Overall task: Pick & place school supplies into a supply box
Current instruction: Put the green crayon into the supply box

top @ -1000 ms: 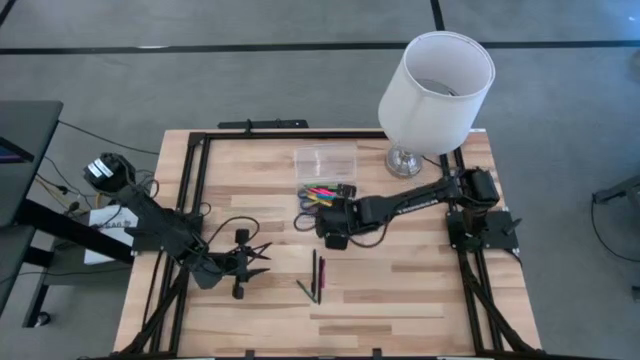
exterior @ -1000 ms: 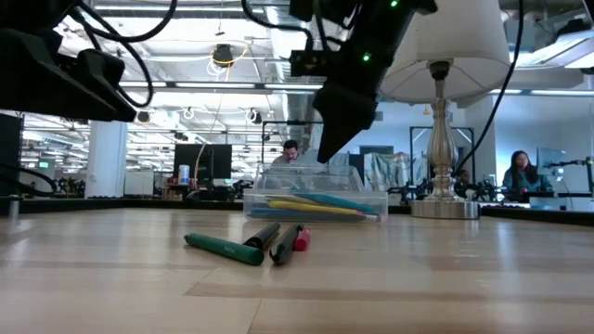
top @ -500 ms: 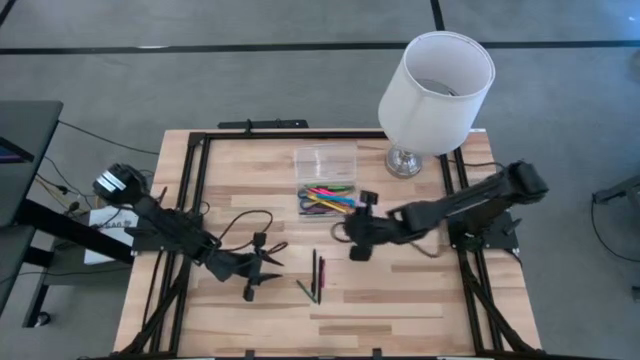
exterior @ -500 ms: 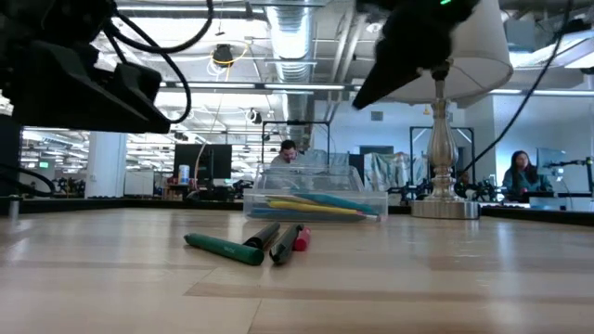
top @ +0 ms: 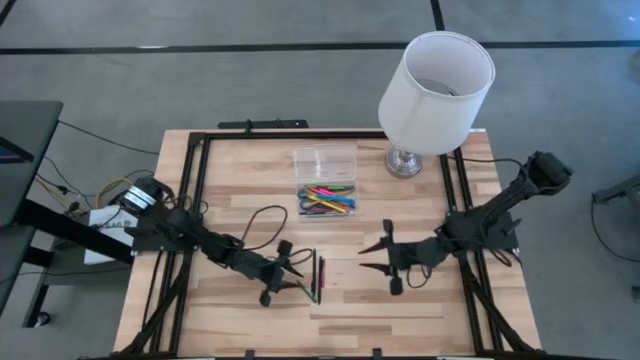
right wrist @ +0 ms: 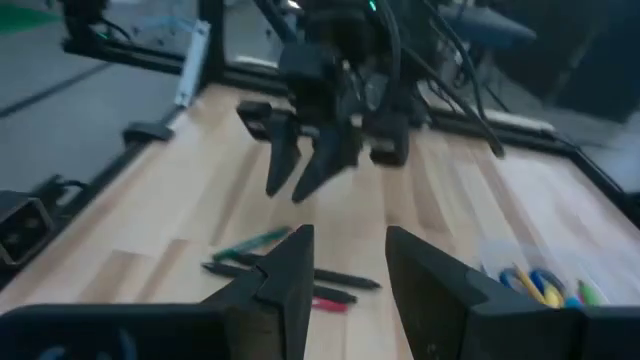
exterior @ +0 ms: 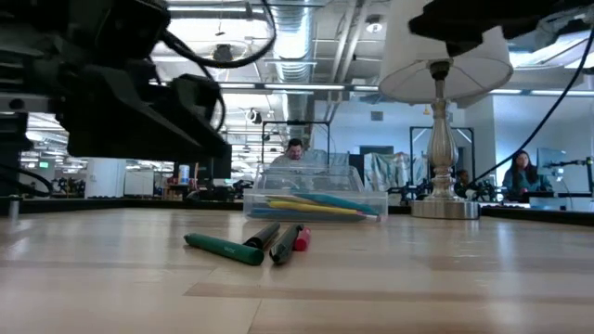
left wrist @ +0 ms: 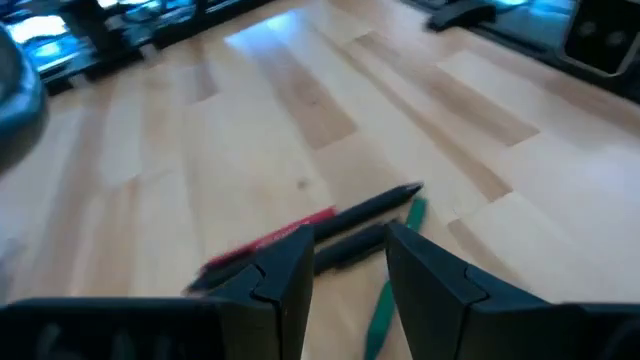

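My left gripper (top: pixel 292 279) hangs low over the surface (top: pixel 400 310) just beside the four loose pens (top: pixel 316 278), its fingers (left wrist: pixel 285 275) parted with nothing between them, and from my left wrist two black pens (left wrist: pixel 365 205), the red one (left wrist: pixel 270 238) and the green one (left wrist: pixel 385 300) lie crowded together right ahead. That crowding is my main worry: they touch or nearly touch, so closing on one could pinch a second along with it, or nudge the round barrels so they roll away across the wood. Coming down askew could also scrape a fingertip on the surface. My right gripper (top: pixel 374 252) sits on the other side of the same pens, fingers (right wrist: pixel 280 275) also apart and empty, and it faces my left one; if both reach in together they could knock into each other. The supply box (top: pixel 325 198) stands farther back near the lamp (top: pixel 435 90), already holding coloured pens and what look like scissors, with a clear piece (top: pixel 325 160) behind it that I take for the lid, though I cannot be sure. From table height my arms are only dark shapes cut off at the top, so how high my fingertips ride above the pens is hard to judge, and the box contents blur together.
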Controlling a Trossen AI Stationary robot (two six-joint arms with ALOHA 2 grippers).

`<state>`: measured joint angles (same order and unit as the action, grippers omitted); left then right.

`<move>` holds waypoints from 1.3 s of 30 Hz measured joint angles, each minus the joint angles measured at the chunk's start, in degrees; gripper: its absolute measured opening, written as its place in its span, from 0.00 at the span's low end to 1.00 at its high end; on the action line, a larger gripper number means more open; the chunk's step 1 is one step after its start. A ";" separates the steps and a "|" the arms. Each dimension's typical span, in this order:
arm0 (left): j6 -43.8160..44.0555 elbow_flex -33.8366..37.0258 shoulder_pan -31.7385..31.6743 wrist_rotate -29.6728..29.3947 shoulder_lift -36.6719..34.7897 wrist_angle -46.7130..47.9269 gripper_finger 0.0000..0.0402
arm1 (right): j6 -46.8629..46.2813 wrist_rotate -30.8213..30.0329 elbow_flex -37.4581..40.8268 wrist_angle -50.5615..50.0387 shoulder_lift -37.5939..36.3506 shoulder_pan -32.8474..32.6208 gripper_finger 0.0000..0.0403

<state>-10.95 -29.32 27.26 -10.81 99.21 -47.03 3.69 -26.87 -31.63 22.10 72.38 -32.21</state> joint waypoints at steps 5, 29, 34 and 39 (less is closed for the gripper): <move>-0.73 -4.91 -1.87 4.94 3.48 4.91 0.31 | 1.30 -0.06 1.96 4.40 0.63 -2.75 0.30; 5.75 -9.26 -6.11 14.91 9.66 12.03 0.30 | 5.83 -0.04 2.01 6.72 2.60 -5.26 0.30; 5.80 -9.31 -6.09 14.82 9.56 13.61 0.21 | 5.83 -0.07 2.01 6.70 2.60 -5.23 0.30; 5.63 -9.31 -6.11 14.94 9.54 13.91 0.07 | 5.83 -0.07 2.01 6.70 2.60 -5.22 0.30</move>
<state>-5.32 -38.63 21.15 4.13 108.75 -33.12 9.52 -26.94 -29.63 28.80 74.98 -37.43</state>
